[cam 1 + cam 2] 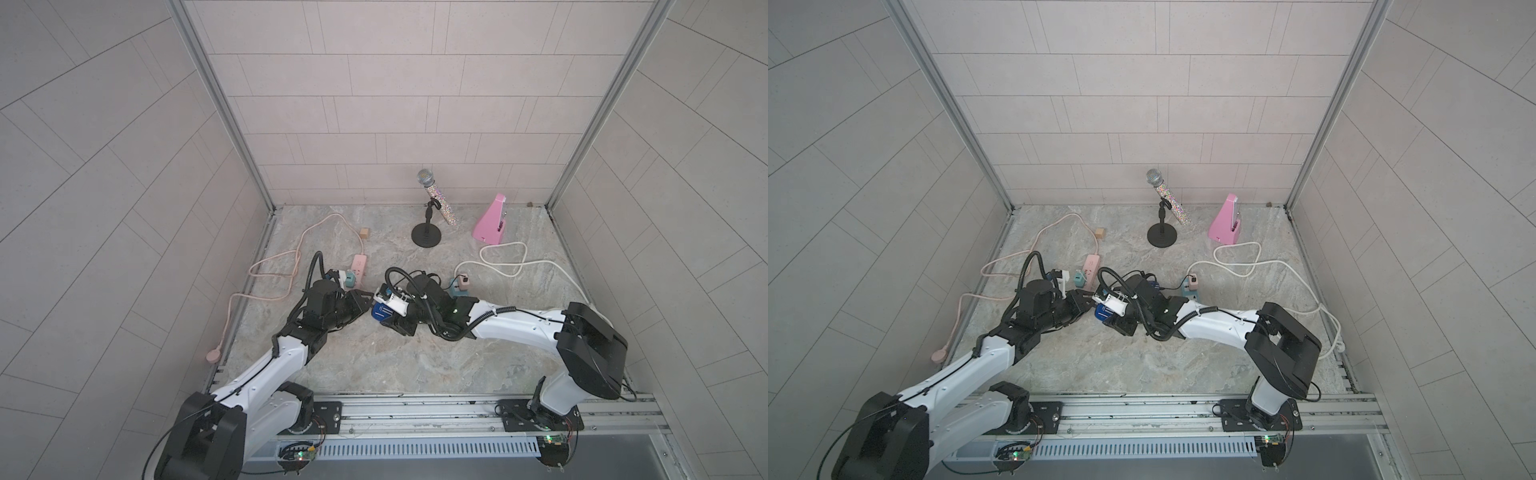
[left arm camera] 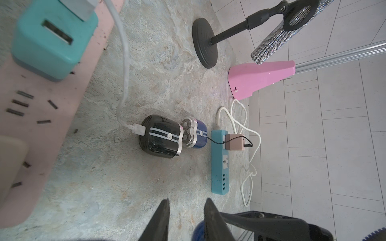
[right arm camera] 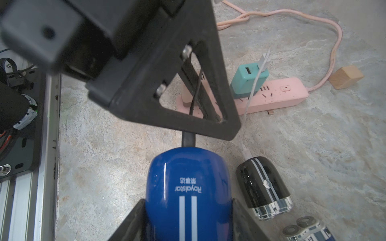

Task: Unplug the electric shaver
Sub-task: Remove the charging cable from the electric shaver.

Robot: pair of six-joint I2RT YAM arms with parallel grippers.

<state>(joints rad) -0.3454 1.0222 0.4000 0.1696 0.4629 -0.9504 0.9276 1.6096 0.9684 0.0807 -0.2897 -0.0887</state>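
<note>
- The left arm (image 1: 266,365) reaches forward and inward from its base, bent at the elbow, with the wrist low.
- The right arm (image 1: 519,328) folds at a high elbow, and its forearm runs almost level toward the middle.
- In both top views the two pincers meet nose to nose at the centre.
- The left pincer (image 2: 187,202) has a narrow gap between its fingers. Whether they pinch anything cannot be told.
- The right pincer (image 3: 188,201) is clamped on the blue shaver (image 3: 188,177), one finger pressed against each flank.
- In the right wrist view, a left finger crosses just past the shaver's end.
</note>
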